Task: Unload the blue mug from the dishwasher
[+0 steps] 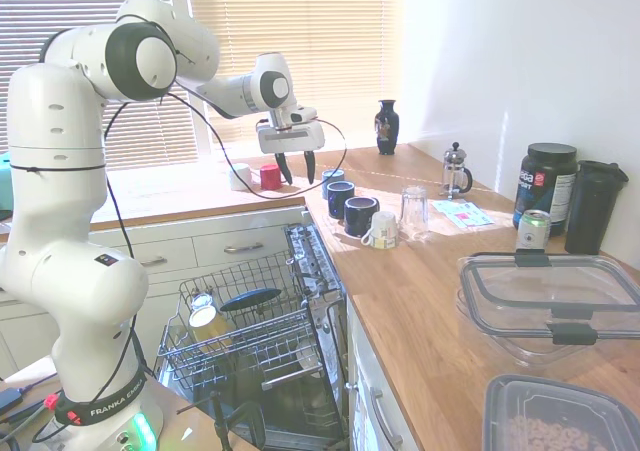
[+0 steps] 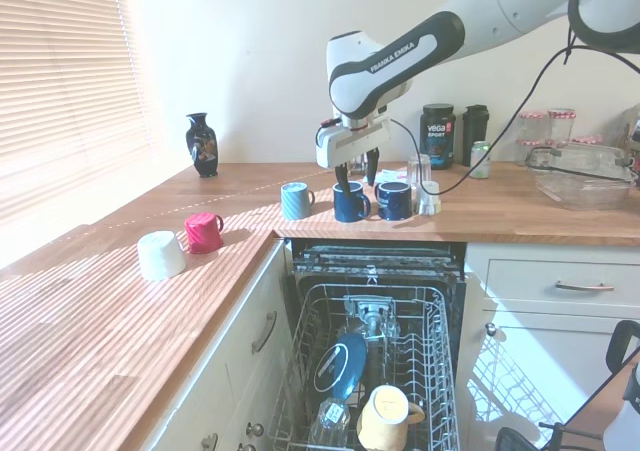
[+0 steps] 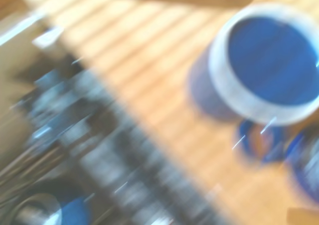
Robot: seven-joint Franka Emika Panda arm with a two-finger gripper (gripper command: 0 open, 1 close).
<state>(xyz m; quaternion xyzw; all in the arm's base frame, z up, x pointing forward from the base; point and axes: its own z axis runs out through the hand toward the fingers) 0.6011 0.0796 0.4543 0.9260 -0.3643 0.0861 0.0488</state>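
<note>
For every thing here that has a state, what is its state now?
Dishwasher: door open, rack pulled out.
Blue mug: upright on the counter, out of the dishwasher.
Gripper: open, empty, just above the blue mug.
White cup: standing on the counter.
Container: lid on.

The first exterior view stands beside the arm's base, looking along the worktop (image 1: 420, 301) toward the window, with the open dishwasher (image 1: 270, 341) low and well below the jaws. The second exterior view faces the dishwasher (image 2: 375, 371) head-on from the opposite side, the wall behind the jaws. Both share the rack and the row of mugs beneath the jaws. The wrist view looks down from close by, blurred, onto the worktop edge (image 3: 149, 85).
</note>
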